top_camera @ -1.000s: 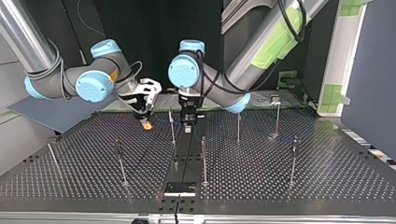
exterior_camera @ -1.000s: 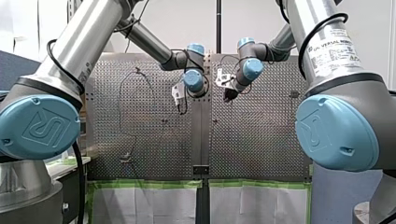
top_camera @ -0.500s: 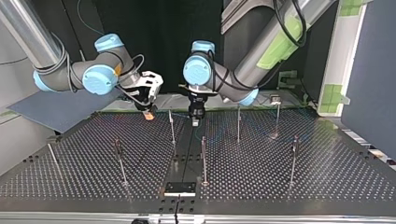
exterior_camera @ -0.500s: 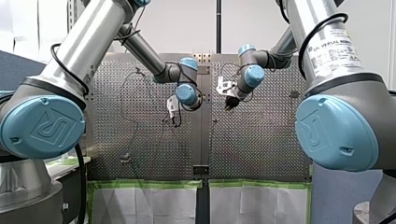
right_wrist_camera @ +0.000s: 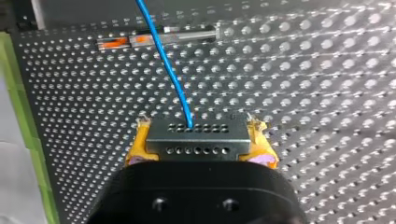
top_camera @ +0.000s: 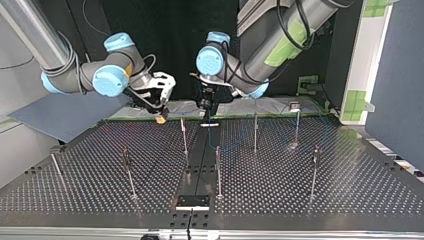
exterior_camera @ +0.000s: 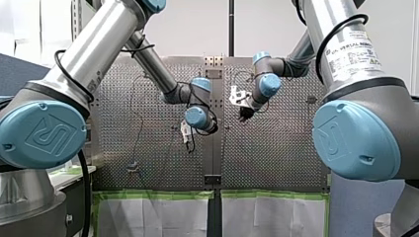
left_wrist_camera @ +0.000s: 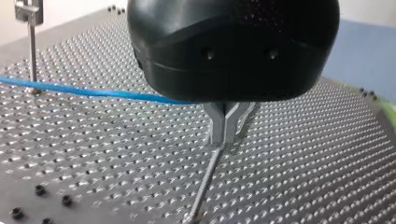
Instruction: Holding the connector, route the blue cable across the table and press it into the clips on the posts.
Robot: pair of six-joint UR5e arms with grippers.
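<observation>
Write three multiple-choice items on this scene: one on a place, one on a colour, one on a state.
1. Where is the connector?
A. Dropped and lying loose
B. Between the pads of my right gripper
C. Hanging free by its wire

2. What colour are the right gripper's pads?
A. White
B. Green
C. Yellow

3. How does the cable lie in the left wrist view?
A. Stretched in a nearly straight line
B. Coiled in loops
C. Tied in a knot

Key:
1. B, the right wrist view shows a pad on each side of the connector.
2. C, both pads show yellow beside the metal.
3. A, it runs as one line with no loop.
</observation>
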